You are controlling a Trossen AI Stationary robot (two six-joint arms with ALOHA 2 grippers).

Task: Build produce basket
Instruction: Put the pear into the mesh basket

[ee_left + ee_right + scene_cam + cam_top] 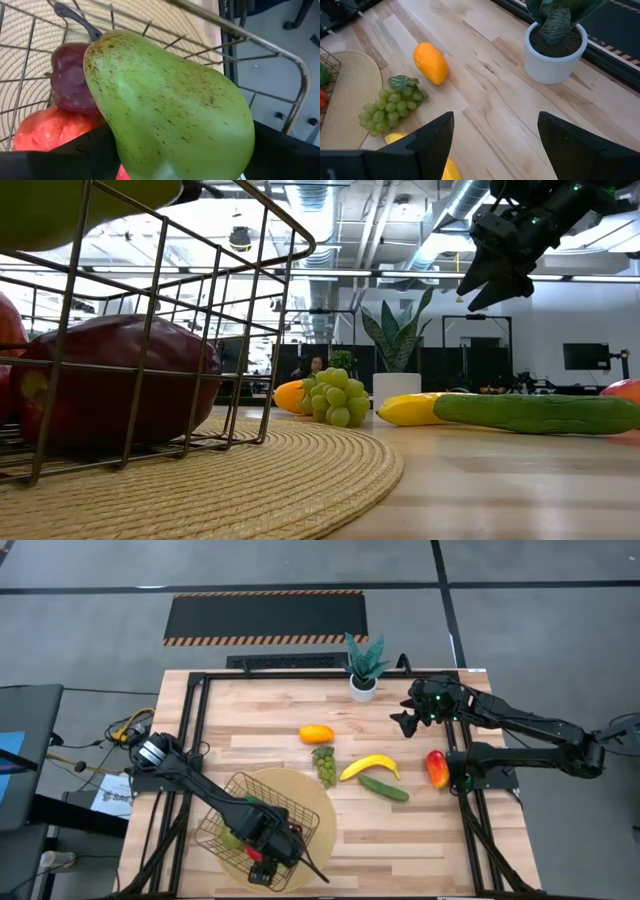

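My left gripper [185,155] is shut on a green speckled pear [170,100] inside the golden wire basket [225,825], which stands on a round tan mat. Below the pear in the basket lie a dark red apple [70,80] and a red-orange fruit [45,130]. My right gripper [495,145] is open and raised above the far right of the table, near the potted plant. On the bare wood lie an orange fruit [316,733], green grapes [325,765], a banana [370,767], a cucumber [385,788] and a red-orange mango [437,768]. My left gripper pinches the pear's broad lower body [125,150] between its two fingers [95,150], one on each side. The stem end points away from the gripper. The pear is lifted clear above the fruit in the basket, within the wire walls.
The spiky plant in a white pot [363,670] stands at the far edge, close to my right gripper [408,722]. A black frame rail runs along each side of the table. Bare wood lies between the mat [310,825] and the near right corner.
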